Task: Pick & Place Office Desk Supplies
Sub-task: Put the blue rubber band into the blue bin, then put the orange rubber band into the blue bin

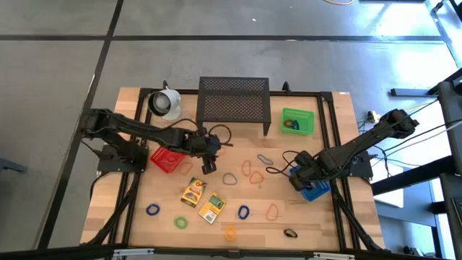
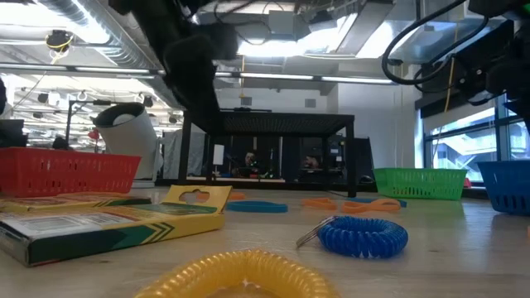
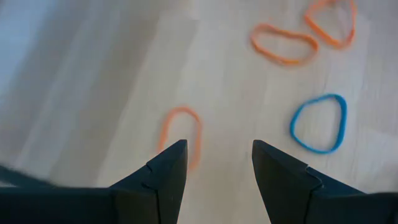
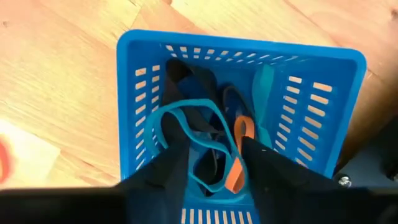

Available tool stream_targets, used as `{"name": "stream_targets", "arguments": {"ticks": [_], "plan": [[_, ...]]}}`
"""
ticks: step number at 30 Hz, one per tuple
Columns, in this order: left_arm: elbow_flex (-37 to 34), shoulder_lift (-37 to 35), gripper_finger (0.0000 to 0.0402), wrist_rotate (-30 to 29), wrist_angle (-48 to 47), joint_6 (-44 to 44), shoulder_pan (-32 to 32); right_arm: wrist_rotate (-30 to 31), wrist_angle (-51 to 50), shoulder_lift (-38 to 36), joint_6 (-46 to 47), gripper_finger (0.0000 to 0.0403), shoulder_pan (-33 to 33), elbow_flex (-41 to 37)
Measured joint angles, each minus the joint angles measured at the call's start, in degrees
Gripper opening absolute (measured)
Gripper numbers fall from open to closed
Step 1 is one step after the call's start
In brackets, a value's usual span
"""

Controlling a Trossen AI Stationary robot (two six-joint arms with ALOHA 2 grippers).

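Right gripper (image 4: pixel 214 168) over blue bin (image 4: pixel 149 93), fingers parted around teal loop (image 4: pixel 186 112): lift clear only once it drops. Left gripper (image 3: pixel 217 168) fingers spread above the surface

A white mug (image 1: pixel 165 103) lies at the far left of the wooden desk (image 1: pixel 317 224), beside a black mesh stand (image 1: pixel 233 101). The green bin (image 1: pixel 297 121) sits just right of the stand, the red bin (image 1: pixel 167 158) left, the blue bin (image 1: pixel 316 190) right.
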Motion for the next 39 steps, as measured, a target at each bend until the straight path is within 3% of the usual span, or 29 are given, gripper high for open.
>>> {"name": "stream_targets", "arguments": {"ticks": [7, 12, 17, 29, 39], "plan": [[0.0, 5.3, 0.0175, 3.1, 2.4, 0.1, 0.0, -3.5, 0.2, 0.0, 0.1, 0.0236, 0.0, 0.0], [0.0, 7.0, 0.0175, 4.2, -2.1, -2.9, 0.0, -7.0, -0.4, 0.0, -0.2, 0.0263, 0.0, 0.7], [0.0, 7.1, 0.0175, 6.8, -7.2, -5.0, 0.0, -6.4, -1.4, 0.0, -2.6, 0.0261, 0.0, 4.0], [0.0, 7.1, 0.0175, 7.3, 1.9, -5.3, 0.0, -7.2, -2.4, 0.0, -7.1, 0.0245, 0.0, 8.6], [0.0, 8.9, 0.0175, 7.8, 16.4, 7.8, 0.0, 5.7, 0.5, 0.0, -13.1, 0.0219, 0.0, 11.3]]}}
